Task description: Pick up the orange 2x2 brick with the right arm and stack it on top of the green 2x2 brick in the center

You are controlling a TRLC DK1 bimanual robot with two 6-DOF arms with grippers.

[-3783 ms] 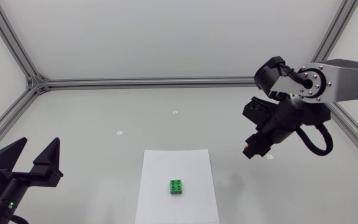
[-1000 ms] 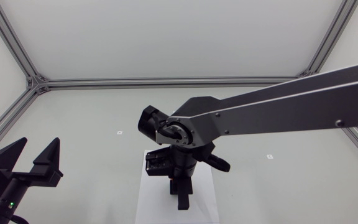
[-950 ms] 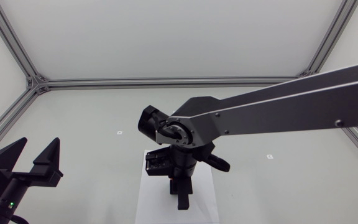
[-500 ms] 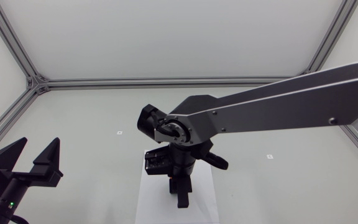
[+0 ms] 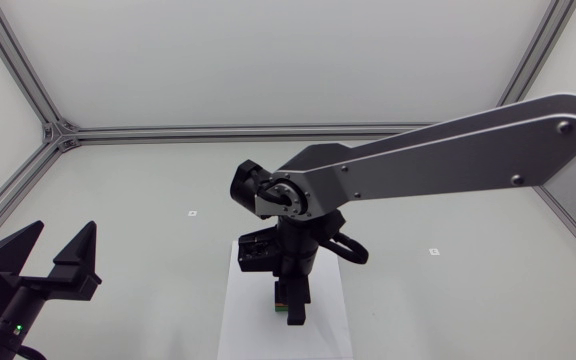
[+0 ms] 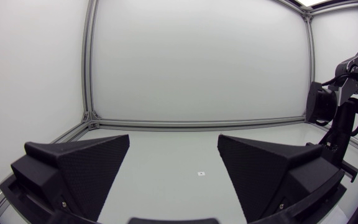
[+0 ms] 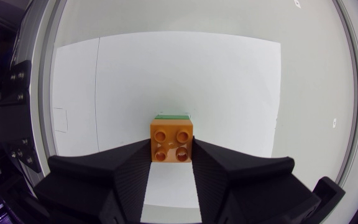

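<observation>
Right claw [image 7: 171,150] clenched on orange brick [image 7: 171,139] — directly over green brick [image 7: 171,116], bench centre; right arm [image 5: 438,165] extended from right edge, wrist down.

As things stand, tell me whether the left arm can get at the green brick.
Probably not. The right tool grips the orange brick sitting on the green brick, and the right arm hangs over both. The left tool rests open, far off at the left.
</observation>
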